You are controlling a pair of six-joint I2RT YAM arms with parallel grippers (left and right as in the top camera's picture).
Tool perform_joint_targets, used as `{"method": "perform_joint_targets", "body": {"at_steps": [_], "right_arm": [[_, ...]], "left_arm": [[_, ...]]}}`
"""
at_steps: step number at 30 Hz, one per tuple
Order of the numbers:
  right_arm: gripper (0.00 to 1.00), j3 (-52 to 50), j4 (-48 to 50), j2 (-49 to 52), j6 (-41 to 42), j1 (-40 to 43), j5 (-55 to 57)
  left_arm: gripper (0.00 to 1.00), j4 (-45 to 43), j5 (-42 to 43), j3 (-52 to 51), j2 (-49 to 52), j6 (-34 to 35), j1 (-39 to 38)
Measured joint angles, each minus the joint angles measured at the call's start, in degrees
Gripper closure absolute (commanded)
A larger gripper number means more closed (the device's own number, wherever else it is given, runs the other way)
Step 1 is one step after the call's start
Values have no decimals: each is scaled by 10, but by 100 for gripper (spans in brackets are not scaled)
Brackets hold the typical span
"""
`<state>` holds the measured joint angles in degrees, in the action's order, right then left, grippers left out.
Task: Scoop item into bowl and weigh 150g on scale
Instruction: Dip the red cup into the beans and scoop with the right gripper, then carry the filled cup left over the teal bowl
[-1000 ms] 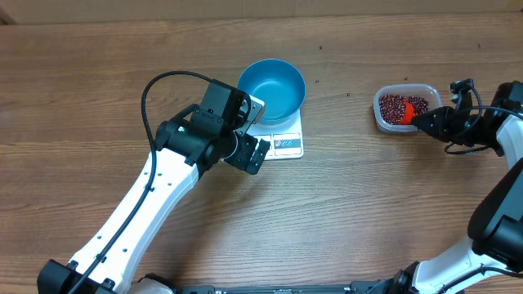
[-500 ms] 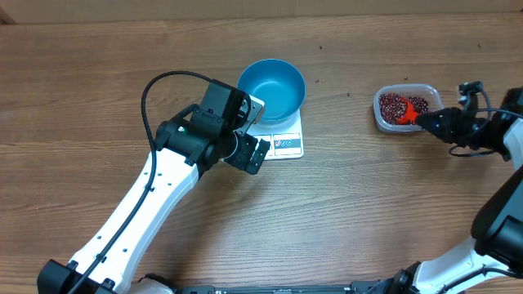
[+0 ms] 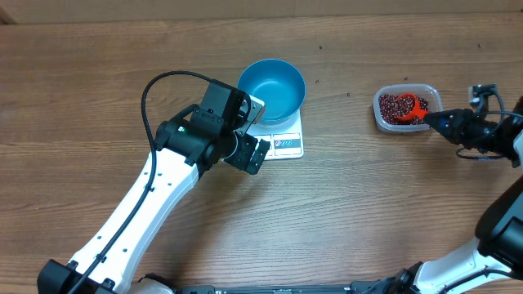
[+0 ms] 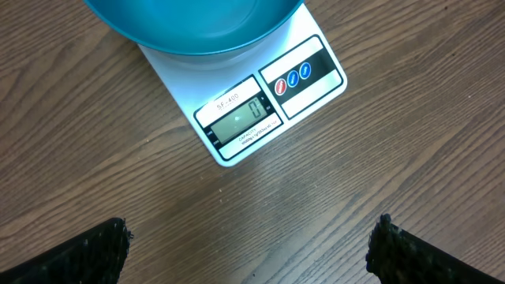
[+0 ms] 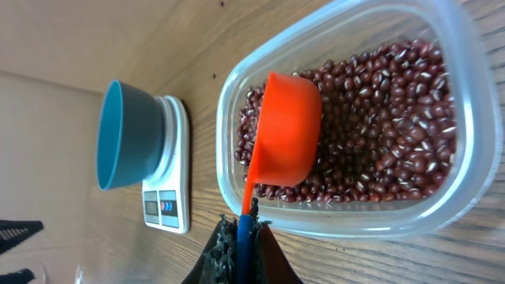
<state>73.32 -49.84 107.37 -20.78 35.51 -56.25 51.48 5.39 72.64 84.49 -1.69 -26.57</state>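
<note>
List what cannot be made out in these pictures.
- Scoop, right wrist view: its back faces the camera, so its load is hidden.
- Beans under the scoop, right wrist view: covered by it.
- Bowl, left wrist view: cut off by the top edge.
- Scale display, overhead: too small to read.

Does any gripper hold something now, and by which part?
The right gripper holds the red scoop by the end of its handle. The left gripper is open and holds nothing.

a brown wood-grain table [image 3: 368, 204] fills the view under even light.
</note>
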Motion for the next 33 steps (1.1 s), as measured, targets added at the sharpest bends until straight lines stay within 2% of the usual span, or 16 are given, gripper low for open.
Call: {"method": "perform_joint_targets", "body": {"at_steps": [9, 19, 29, 33], "right_arm": [[96, 0, -5, 0, 28, 53, -32], [96, 0, -3, 0, 104, 73, -73], [96, 0, -1, 0, 133, 71, -231], [96, 0, 0, 0, 136, 55, -263]], "left_arm": [[1, 0, 0, 0, 0, 0, 0], [0, 0, 0, 0, 0, 0, 0], [0, 0, 0, 0, 0, 0, 0], [0, 0, 0, 0, 0, 0, 0]]}}
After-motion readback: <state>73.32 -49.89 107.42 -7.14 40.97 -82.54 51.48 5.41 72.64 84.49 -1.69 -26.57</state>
